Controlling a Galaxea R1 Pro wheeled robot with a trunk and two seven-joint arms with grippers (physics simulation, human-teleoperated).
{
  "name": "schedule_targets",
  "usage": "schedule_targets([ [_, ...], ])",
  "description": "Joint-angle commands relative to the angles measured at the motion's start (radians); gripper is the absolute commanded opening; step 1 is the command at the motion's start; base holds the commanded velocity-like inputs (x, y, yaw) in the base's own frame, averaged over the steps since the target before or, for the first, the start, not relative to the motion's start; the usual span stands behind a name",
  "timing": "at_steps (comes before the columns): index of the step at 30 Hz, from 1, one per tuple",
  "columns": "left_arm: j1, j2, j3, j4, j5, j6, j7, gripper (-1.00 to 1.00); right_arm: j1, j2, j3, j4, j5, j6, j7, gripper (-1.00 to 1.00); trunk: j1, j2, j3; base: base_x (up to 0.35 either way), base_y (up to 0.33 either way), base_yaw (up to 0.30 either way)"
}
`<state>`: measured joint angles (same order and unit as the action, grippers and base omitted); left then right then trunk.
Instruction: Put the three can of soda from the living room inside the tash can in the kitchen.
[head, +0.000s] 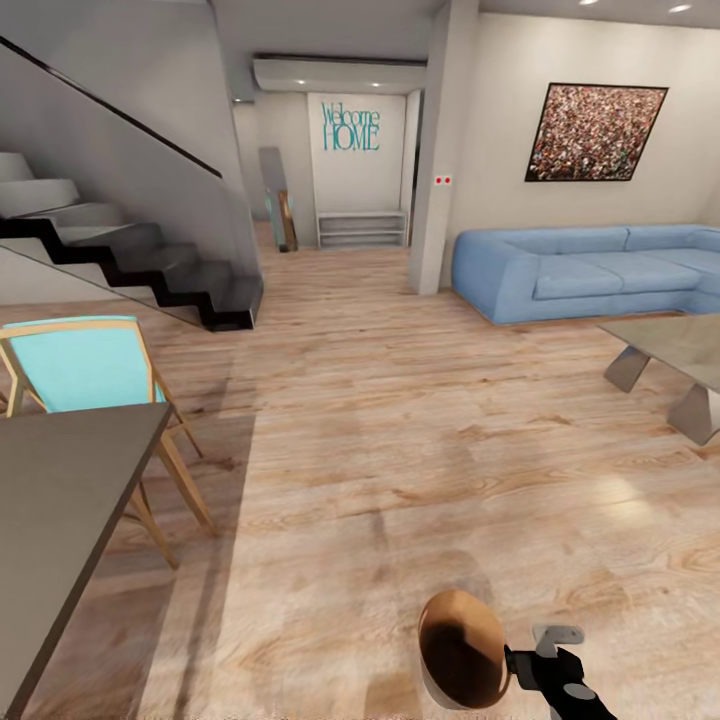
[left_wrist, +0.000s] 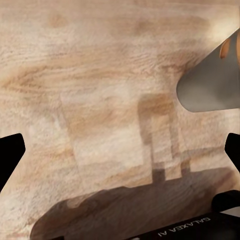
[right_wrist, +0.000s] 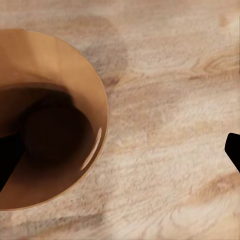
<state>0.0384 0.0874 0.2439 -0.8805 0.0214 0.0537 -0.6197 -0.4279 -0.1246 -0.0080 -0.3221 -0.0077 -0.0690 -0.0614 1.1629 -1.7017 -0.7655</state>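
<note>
Spanning the whole lower field of my head view, the pale wood floor (head: 380, 420) is the largest surface. A staircase (head: 120, 250) with dark steps rises at the far left, and a blue sofa (head: 590, 270) stands against the far right wall beneath a framed picture (head: 595, 132). A white wall panel reading "Welcome HOME" (head: 350, 127) closes the corridor at the far centre, with a low shelf unit (head: 362, 228) below it. A dark counter (head: 60, 500) occupies the near left, with a teal chair (head: 85, 365) on wooden legs pushed against its far edge. A second grey counter (head: 680, 355) on angled legs stands at the right, just in front of the sofa. The tash can (head: 462, 648) is at the near centre-right, above the floor, its brown-orange interior facing the camera. My right pincer (head: 530, 668) is at its rim, and in my right wrist view one dark finger (right_wrist: 9, 155) lies inside the tash can (right_wrist: 50, 120) and the other outside it, and the pincer is wide open around the rim. My left pincer (left_wrist: 120, 150) has its fingers set well apart over bare floor, with the grey outer wall of the tash can (left_wrist: 215, 85) near one side.
</note>
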Motion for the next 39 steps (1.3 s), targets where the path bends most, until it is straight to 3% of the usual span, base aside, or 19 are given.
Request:
schedule_targets([
  [1, 0.0, 0.0, 0.0, 0.0, 0.0, 0.0, 0.0, 1.0, 0.0, 0.0, 0.0, 0.0, 0.0, 0.0, 0.0, 1.0, 0.004, -0.007, -0.005, 0.0, 0.0, 0.0],
  [11, 0.0, 0.0, 0.0, 0.0, 0.0, 0.0, 0.0, 1.0, 0.0, 0.0, 0.0, 0.0, 0.0, 0.0, 0.0, 1.0, 0.042, -0.077, -0.052, 0.0, 0.0, 0.0],
  [39, 0.0, 0.0, 0.0, 0.0, 0.0, 0.0, 0.0, 1.0, 0.0, 0.0, -0.001, 0.0, 0.0, 0.0, -0.001, 1.0, 0.042, -0.077, -0.071, 0.073, 0.0, 0.0],
])
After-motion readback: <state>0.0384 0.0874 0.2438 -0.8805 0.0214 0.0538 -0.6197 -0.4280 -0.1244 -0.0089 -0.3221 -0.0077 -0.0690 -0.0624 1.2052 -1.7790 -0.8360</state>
